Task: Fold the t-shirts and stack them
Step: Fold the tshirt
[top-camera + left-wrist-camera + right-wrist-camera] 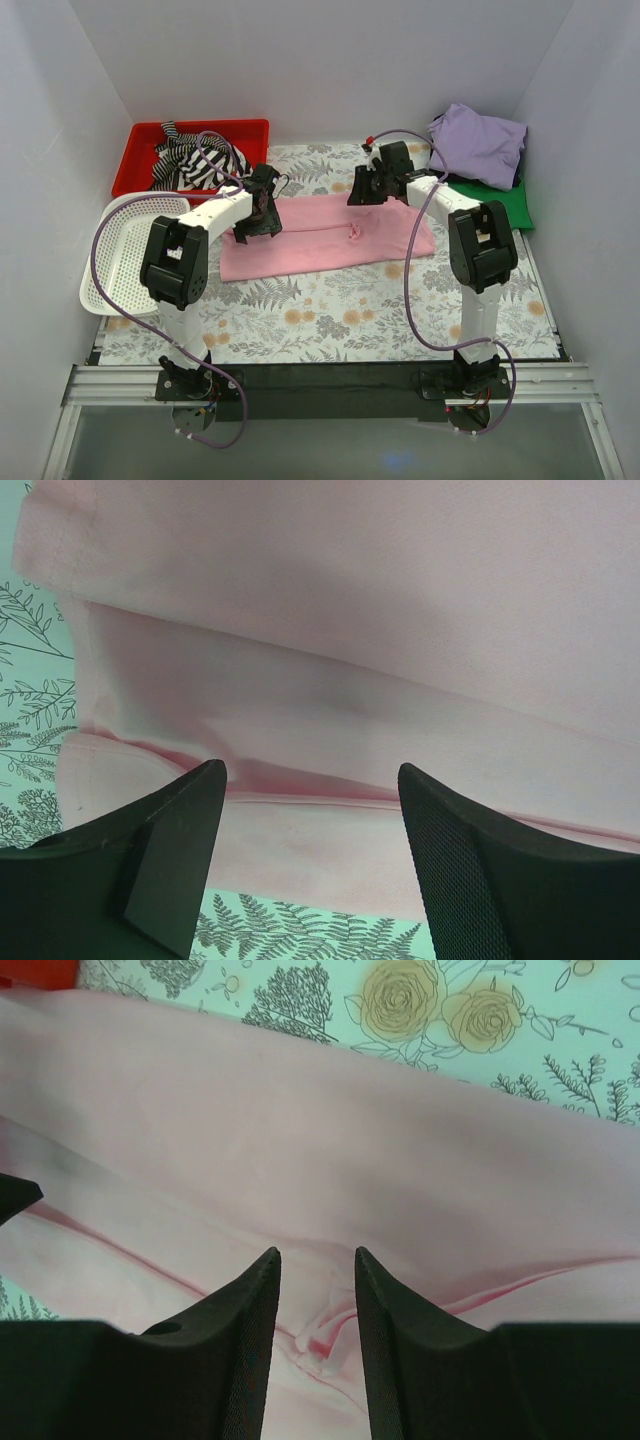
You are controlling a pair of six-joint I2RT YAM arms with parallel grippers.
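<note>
A light pink t-shirt (330,238) lies folded into a long band across the middle of the table. My left gripper (258,220) hovers over its left end. In the left wrist view the left gripper (310,770) is open wide above the layered pink folds (330,710), with nothing between the fingers. My right gripper (365,195) is at the band's far edge, right of centre. In the right wrist view the right gripper (316,1255) is open with a narrow gap, just above a small pucker in the pink cloth (330,1335). A lavender t-shirt (478,143) lies on a green one (512,203) at the back right.
A red bin (140,150) holding a black-and-white striped cloth (190,165) stands at the back left. A white slatted basket (120,250) sits at the left edge. The floral tablecloth (330,315) covers the table, with white walls on three sides.
</note>
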